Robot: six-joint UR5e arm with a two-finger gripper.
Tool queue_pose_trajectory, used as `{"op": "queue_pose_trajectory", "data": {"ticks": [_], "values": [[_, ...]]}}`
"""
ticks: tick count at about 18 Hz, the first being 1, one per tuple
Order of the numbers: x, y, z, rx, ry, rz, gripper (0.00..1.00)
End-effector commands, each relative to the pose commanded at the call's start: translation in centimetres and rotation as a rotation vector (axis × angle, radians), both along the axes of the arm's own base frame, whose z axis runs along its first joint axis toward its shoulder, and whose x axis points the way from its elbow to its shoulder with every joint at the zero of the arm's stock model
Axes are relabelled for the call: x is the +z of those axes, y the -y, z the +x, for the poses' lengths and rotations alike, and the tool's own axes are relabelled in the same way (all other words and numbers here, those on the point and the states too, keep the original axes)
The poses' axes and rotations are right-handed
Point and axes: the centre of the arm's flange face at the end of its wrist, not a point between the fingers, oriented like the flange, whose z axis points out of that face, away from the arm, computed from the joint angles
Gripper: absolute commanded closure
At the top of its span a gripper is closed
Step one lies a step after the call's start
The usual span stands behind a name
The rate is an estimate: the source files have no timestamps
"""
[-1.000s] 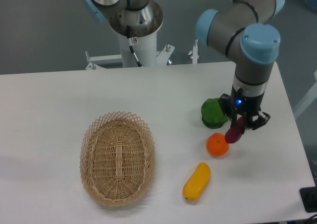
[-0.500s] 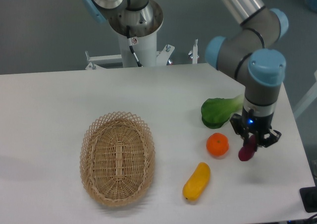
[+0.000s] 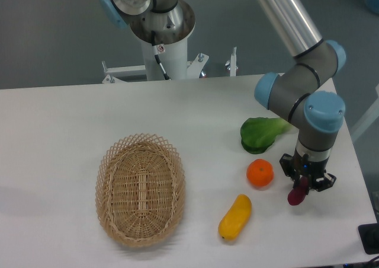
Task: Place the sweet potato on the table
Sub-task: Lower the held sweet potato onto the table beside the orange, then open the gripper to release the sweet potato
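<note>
The dark purple sweet potato (image 3: 298, 192) hangs slantwise between the fingers of my gripper (image 3: 305, 182), which is shut on it. Its lower tip is at or just above the white table (image 3: 59, 131), near the right edge and to the right of the orange (image 3: 260, 173). I cannot tell whether the tip touches the tabletop. The gripper's upper part hides the top of the tuber.
A yellow oblong fruit (image 3: 235, 217) lies in front of the orange. A green leafy vegetable (image 3: 261, 133) lies behind it. An oval wicker basket (image 3: 140, 188) sits left of centre. The robot base (image 3: 161, 25) stands at the back edge.
The gripper has carried the sweet potato to the right and toward the front, past the orange, and lowered it close to the tabletop. It uncovered the green vegetable.
</note>
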Motion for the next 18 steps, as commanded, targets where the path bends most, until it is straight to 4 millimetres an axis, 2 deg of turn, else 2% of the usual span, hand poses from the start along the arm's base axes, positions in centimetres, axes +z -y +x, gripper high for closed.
{"op": "queue_pose_trajectory", "data": {"ticks": [1,2,5,8,10,14,18], "values": [[-0.2,0.0,0.0,0.0,0.001,-0.002,0.67],[-0.3,-0.1,0.1,-0.001,0.002,-0.003,0.56],[0.0,-0.1,0.0,-0.001,-0.003,0.0,0.03],[1.0,-0.2,-0.1,0.0,-0.016,0.006,0.0],[2.5,-0.3,-0.4,-0.001,-0.036,0.016,0.0],[7.7,-0.3,-0.3,-0.003,-0.096,0.044,0.0],[13.7,-0.2,2.2,-0.02,-0.083,0.04,0.0]]}}
